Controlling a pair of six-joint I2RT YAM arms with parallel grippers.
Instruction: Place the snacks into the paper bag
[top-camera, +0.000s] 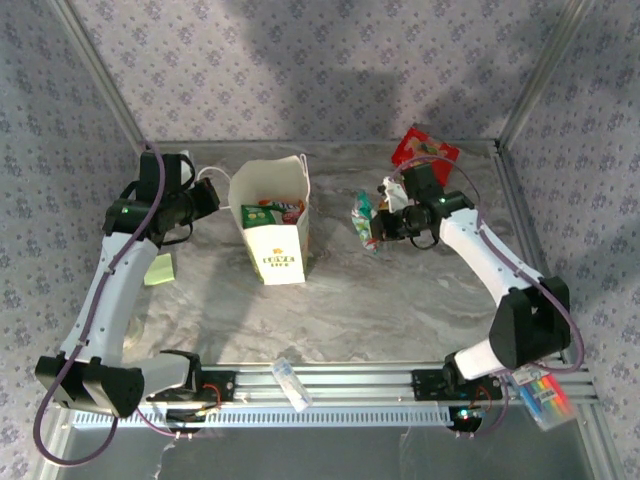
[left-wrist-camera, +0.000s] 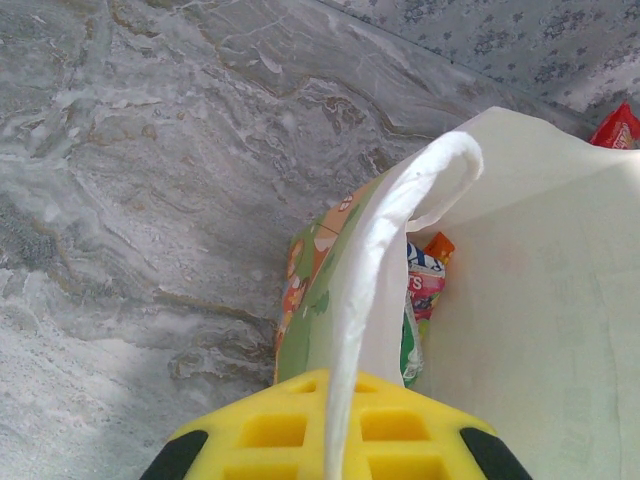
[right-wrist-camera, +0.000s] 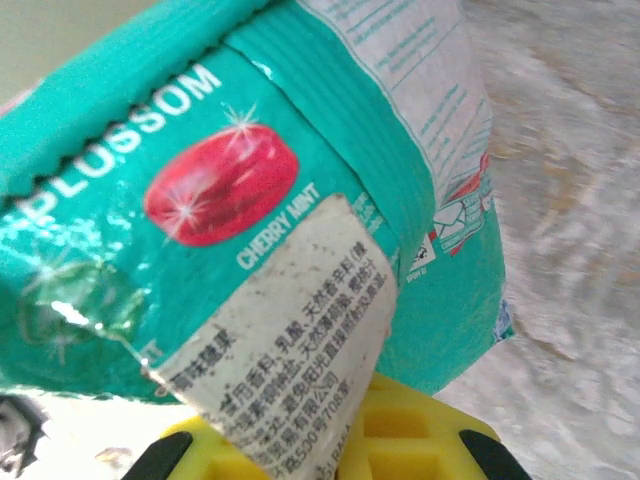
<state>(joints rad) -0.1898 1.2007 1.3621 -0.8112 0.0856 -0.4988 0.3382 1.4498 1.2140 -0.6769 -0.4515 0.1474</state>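
- Clamping the left pincer shut on the handle of the paper bag, with the white paper loop pinched between its yellow fingers in the left wrist view.
- Standing the bag upright and open-mouthed on the table, immediately right of that pincer.
- Showing several packets down inside the bag, just ahead of the left pincer and past the pinched handle.
- Gripping the teal packet in the right pincer, closed on one end of it.
- Holding that packet out to the left of the right pincer, on the side facing the bag but well apart from it.
- Leaving a red packet just behind the right pincer, near the back edge of the table.
- Leaving a flat yellow-green item near the left pincer, closer to the arm bases; too small to tell what it is.
- Leaving a clear tube and a pack of markers by the near rail, well apart from both pincers.
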